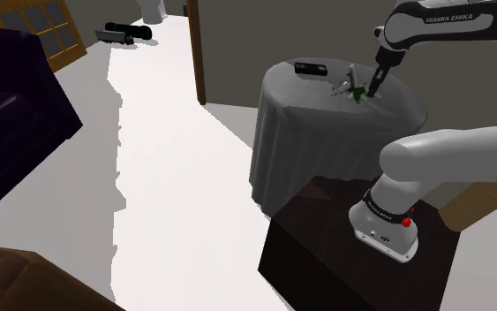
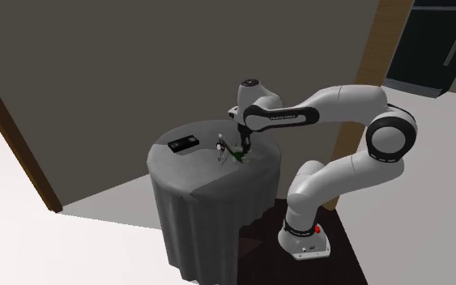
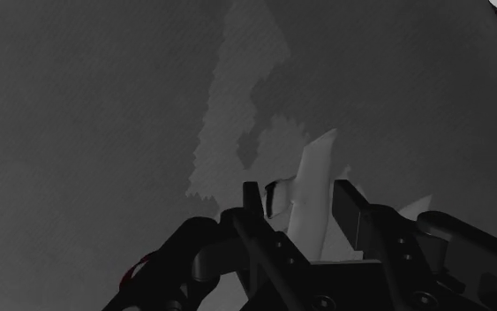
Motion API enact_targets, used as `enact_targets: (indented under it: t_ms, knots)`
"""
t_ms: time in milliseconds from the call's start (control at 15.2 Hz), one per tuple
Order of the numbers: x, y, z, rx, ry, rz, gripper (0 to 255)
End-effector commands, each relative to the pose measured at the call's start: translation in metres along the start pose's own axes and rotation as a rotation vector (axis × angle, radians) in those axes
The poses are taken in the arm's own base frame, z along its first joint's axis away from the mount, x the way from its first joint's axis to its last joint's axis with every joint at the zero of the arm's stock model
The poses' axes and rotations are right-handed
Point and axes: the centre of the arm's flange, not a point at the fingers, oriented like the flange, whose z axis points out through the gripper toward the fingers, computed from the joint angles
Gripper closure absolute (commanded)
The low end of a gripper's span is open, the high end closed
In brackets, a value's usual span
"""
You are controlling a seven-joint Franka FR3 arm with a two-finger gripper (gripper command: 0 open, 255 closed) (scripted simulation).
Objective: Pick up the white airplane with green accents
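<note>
While low over the draped table (image 1: 326, 141), gripper (image 3: 299, 196) open around the airplane (image 3: 313, 168)

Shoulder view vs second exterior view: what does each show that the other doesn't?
Shoulder view: a dark sofa and a dark toy vehicle on the far floor. Second exterior view: a dark cabinet in the background behind the arm. Both: the draped round table, the airplane, a black box and the gripper down at the airplane.
</note>
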Motion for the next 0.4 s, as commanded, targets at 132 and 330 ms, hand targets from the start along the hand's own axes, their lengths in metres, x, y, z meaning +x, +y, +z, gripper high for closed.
enact_targets:
  t_ms: [132, 330]
  knots:
    - [0.000, 0.004, -0.021, 0.000, 0.000, 0.000, 255]
    - [0.000, 0.006, -0.027, 0.000, 0.000, 0.000, 255]
